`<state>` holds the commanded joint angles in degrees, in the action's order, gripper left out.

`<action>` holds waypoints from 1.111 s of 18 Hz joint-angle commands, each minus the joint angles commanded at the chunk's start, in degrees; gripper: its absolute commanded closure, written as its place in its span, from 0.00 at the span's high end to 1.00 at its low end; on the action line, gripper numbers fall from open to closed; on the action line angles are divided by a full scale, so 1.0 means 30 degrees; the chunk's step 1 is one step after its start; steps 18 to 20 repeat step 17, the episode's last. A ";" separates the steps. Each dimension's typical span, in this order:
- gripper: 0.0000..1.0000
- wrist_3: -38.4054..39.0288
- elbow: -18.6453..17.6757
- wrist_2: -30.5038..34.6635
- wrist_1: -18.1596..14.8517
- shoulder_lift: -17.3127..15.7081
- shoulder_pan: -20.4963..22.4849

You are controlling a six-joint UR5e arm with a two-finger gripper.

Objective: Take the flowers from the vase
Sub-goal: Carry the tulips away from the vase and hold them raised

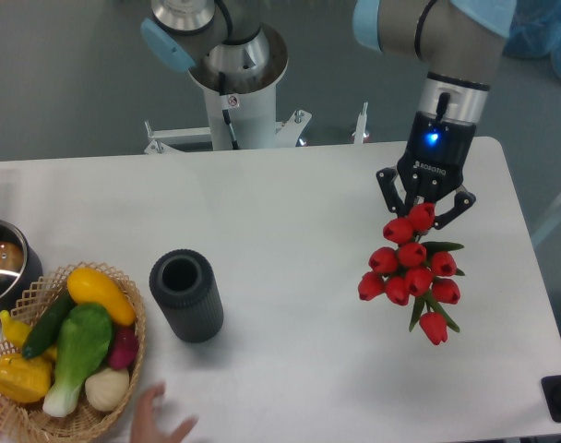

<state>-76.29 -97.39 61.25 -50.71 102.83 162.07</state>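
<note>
The flowers [411, 272], a bunch of red tulip buds with green leaves, hang over the right side of the white table [280, 203]. My gripper [424, 210] is shut on the top of the bunch, pointing down from above. The vase [186, 295], a dark grey ribbed cylinder, stands upright and empty at the left centre of the table, well apart from the flowers and the gripper.
A wicker basket [41, 420] of toy vegetables sits at the front left corner. A steel pot [2, 268] with a blue handle is at the left edge. A human hand [156, 420] reaches in at the front edge near the basket. The robot base [234, 83] stands behind the table.
</note>
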 joint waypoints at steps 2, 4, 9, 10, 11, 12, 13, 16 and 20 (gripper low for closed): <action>0.00 0.0147 0.0410 0.0932 -0.0029 0.0351 -0.0118; 0.00 0.0176 0.0877 0.3330 -0.0146 0.0644 -0.0583; 0.00 0.0438 0.0998 0.7205 -0.1753 0.1085 -0.1610; 0.00 0.0701 0.0998 0.7847 -0.2222 0.1114 -0.1728; 0.00 0.0675 0.0998 0.8608 -0.2546 0.1115 -0.1904; 0.00 0.0558 0.1056 0.9225 -0.2781 0.1115 -0.2137; 0.00 0.0557 0.1201 0.9405 -0.2841 0.1115 -0.2285; 0.00 0.0557 0.1466 0.9436 -0.2871 0.1320 -0.2403; 0.00 0.0557 0.1437 0.9436 -0.2842 0.1320 -0.2433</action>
